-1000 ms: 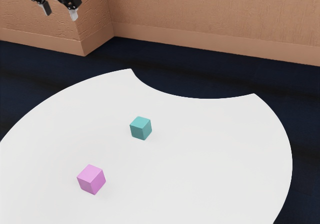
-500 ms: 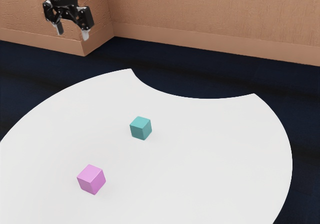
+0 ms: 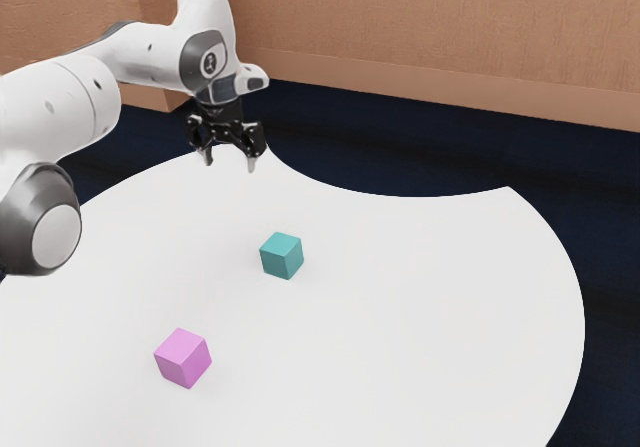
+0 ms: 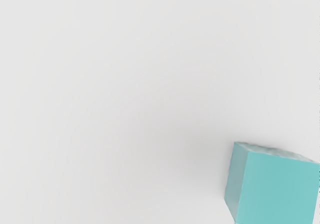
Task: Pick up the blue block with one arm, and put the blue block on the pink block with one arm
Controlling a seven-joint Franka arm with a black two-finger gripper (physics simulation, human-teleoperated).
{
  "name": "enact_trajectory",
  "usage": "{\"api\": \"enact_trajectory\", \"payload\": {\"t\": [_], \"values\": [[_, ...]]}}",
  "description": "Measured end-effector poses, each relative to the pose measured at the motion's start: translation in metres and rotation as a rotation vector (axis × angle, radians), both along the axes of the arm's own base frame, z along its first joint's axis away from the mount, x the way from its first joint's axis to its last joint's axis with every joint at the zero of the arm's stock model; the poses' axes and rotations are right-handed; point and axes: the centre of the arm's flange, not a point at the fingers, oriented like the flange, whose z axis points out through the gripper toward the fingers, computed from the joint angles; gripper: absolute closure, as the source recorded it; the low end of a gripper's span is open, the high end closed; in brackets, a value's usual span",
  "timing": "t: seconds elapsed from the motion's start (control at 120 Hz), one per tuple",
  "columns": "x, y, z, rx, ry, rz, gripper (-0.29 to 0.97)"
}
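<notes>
Pincer point(image 3: 229, 163) dropped lwr; blue block point(image 3: 282, 255) = teal cube.

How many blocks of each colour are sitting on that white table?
blue block: 1
pink block: 1
Total: 2

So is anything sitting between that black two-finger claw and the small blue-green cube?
No. In the exterior view, only bare white tabletop lies between the open black gripper and the blue-green cube.
</notes>
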Motion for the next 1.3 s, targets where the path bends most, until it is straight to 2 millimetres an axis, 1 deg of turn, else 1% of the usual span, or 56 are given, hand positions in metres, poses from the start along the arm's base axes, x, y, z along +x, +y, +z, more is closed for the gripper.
{"api": "enact_trajectory", "payload": {"t": [0.133, 0.183, 0.225, 0.258, 0.3, 0.392, 0.517, 0.8, 0.9, 1.058, 1.15, 1.233, 1.3], "values": [[0.012, -0.011, -0.031, -0.026, 0.006, -0.006, 0.00], [0.014, -0.015, -0.048, -0.039, 0.022, -0.009, 0.00], [0.012, -0.018, -0.065, -0.049, 0.042, -0.007, 0.00], [0.011, -0.019, -0.075, -0.056, 0.050, -0.006, 0.00], [0.010, -0.024, -0.083, -0.066, 0.054, -0.010, 0.00], [0.009, -0.037, -0.092, -0.085, 0.052, -0.021, 0.00], [0.002, -0.042, -0.117, -0.093, 0.074, -0.017, 0.00], [-0.002, -0.065, -0.142, -0.099, 0.071, -0.030, 0.00], [0.000, -0.068, -0.147, -0.099, 0.063, -0.027, 0.00], [0.005, -0.070, -0.162, -0.099, 0.063, -0.023, 0.00], [0.006, -0.076, -0.172, -0.102, 0.069, -0.027, 0.00], [0.008, -0.082, -0.177, -0.105, 0.069, -0.032, 0.00], [0.008, -0.084, -0.183, -0.105, 0.073, -0.031, 0.00]]}}
